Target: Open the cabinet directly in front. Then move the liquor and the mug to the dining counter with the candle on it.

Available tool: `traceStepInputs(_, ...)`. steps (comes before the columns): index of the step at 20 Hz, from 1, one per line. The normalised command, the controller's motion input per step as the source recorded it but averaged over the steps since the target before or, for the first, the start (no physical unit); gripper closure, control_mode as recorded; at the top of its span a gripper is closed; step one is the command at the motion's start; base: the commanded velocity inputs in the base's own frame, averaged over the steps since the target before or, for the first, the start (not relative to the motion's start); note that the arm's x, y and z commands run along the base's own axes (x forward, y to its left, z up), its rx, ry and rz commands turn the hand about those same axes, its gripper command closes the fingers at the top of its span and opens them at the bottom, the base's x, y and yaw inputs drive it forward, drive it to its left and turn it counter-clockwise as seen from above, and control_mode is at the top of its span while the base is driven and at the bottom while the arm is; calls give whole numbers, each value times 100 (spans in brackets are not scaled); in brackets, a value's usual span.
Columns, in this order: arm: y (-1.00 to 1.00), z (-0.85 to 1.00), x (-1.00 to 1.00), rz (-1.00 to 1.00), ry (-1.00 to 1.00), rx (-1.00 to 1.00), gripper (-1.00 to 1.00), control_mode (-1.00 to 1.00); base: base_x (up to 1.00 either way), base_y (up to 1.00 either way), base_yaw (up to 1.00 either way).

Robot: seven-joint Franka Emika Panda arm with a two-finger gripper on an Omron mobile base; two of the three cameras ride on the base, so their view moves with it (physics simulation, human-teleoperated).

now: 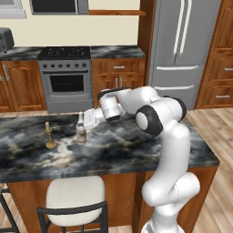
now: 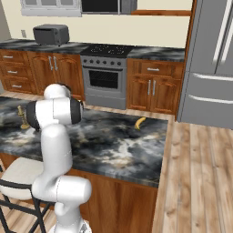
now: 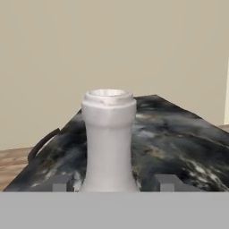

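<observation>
Dark, two fingertips [image 3: 60, 183] low in the hand view, one either side of the neck of the liquor [image 3: 108, 138], with clear gaps to the glass: jaws wide, holding nothing. Gripper [image 1: 90, 119] level with the bottle's upper part in the left base view, just beside it on the right.

One liquor bottle [image 1: 81, 130], upright on the marbled surface of the dining counter [image 1: 136, 150], open mouth on top. One candle [image 1: 49, 135] in a brass holder, upright on the same surface, near the bottle on its left and apart from it. One yellow banana [image 2: 139, 122] lying on the far part of the surface, well apart from both. One white-cushioned stool [image 1: 75, 195] tucked against the near edge, below the candle and bottle.

Beyond the surface: one steel oven [image 1: 66, 77] with black hob, low wooden cabinets [image 1: 117, 77] on either side, one grey fridge [image 1: 184, 50] to the right, one toaster [image 2: 51, 34] on the back worktop. In the right base view, the arm's white shoulder and elbow in front of the bottle, hiding it.
</observation>
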Motion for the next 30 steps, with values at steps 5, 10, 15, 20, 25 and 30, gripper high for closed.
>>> traceStepInputs(5, 0, 9, 0, 0, 0, 0, -100, -100, 0, 0, 0)
traceStepInputs(10, 0, 49, 0, 0, 0, 0, -100, -100, 0, 0, 0)
traceStepInputs(15, 0, 89, 0, 0, 0, 0, -100, -100, 0, 0, 0)
traceStepInputs(20, -3, 100, -8, 0, 0, 0, -100, -100, 0, 0, 0)
traceStepInputs(25, -81, 90, -86, 0, -1, 0, -100, -100, 0, 0, 0)
traceStepInputs(30, -100, 69, -100, 0, -2, -1, -100, -100, 0, 0, 0)
